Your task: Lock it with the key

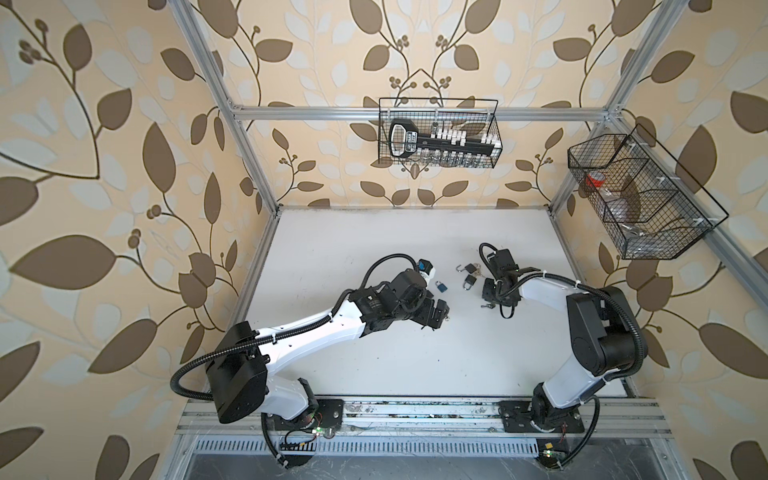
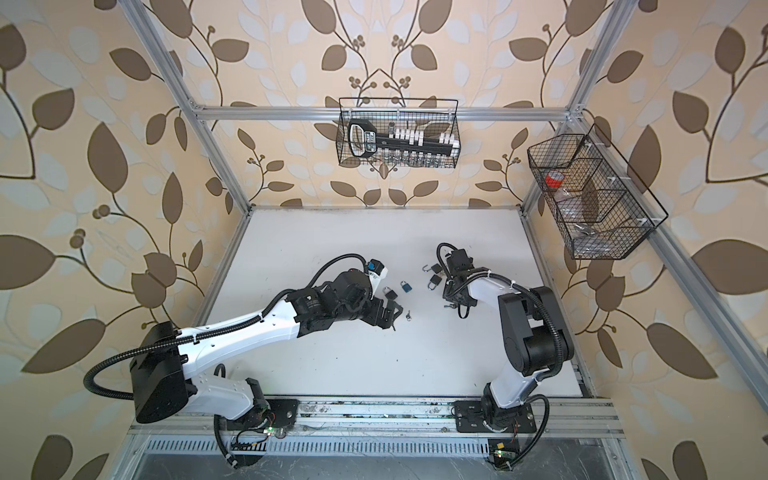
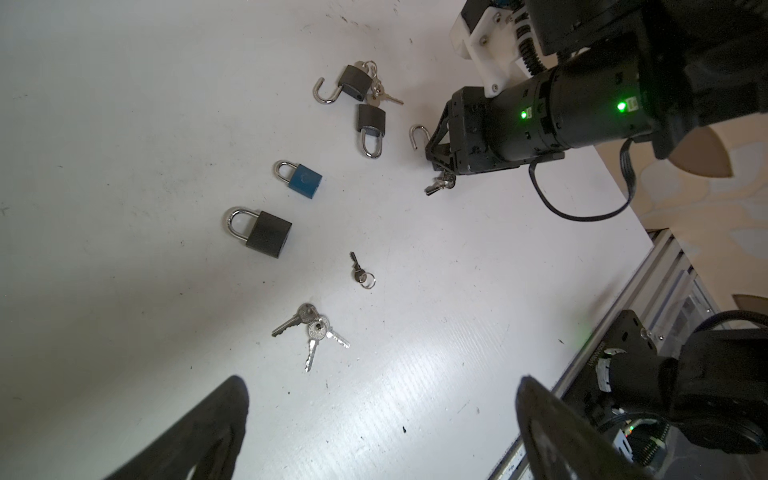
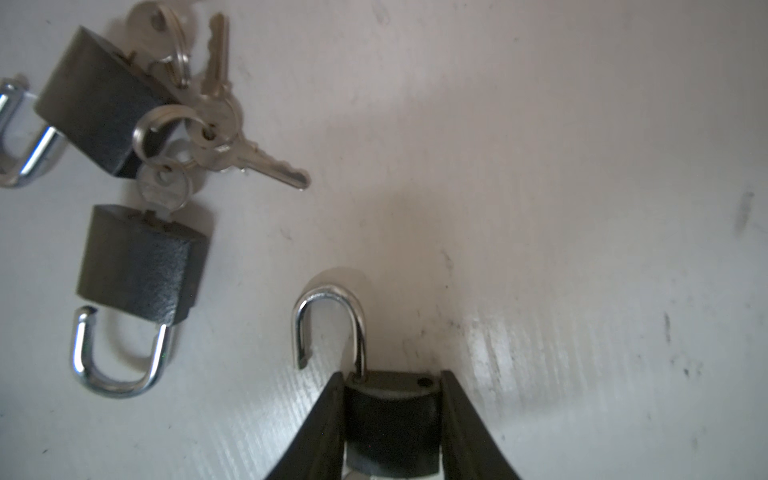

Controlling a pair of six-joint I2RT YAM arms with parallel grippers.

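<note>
My right gripper (image 4: pixel 392 374) is shut on a small black padlock (image 4: pixel 392 419), one finger against each side of its body. Its shackle (image 4: pixel 328 299) stands open and points away from the jaws. In the left wrist view, keys (image 3: pixel 440 183) hang from the underside of this held lock at the right gripper (image 3: pixel 436 151). My left gripper (image 3: pixel 381 380) is open and empty above the table, near a bunch of three keys (image 3: pixel 311 328) and a single small key (image 3: pixel 357 270). In both top views the grippers (image 1: pixel 438 316) (image 2: pixel 451 291) sit apart at mid-table.
Two open black padlocks (image 4: pixel 104 99) (image 4: pixel 137 266) with keys in them lie beside the held lock. A blue padlock (image 3: pixel 305 180) and a larger closed black padlock (image 3: pixel 268 232) lie nearer the left arm. Wire baskets (image 1: pixel 436 133) (image 1: pixel 636 199) hang on the back and right walls.
</note>
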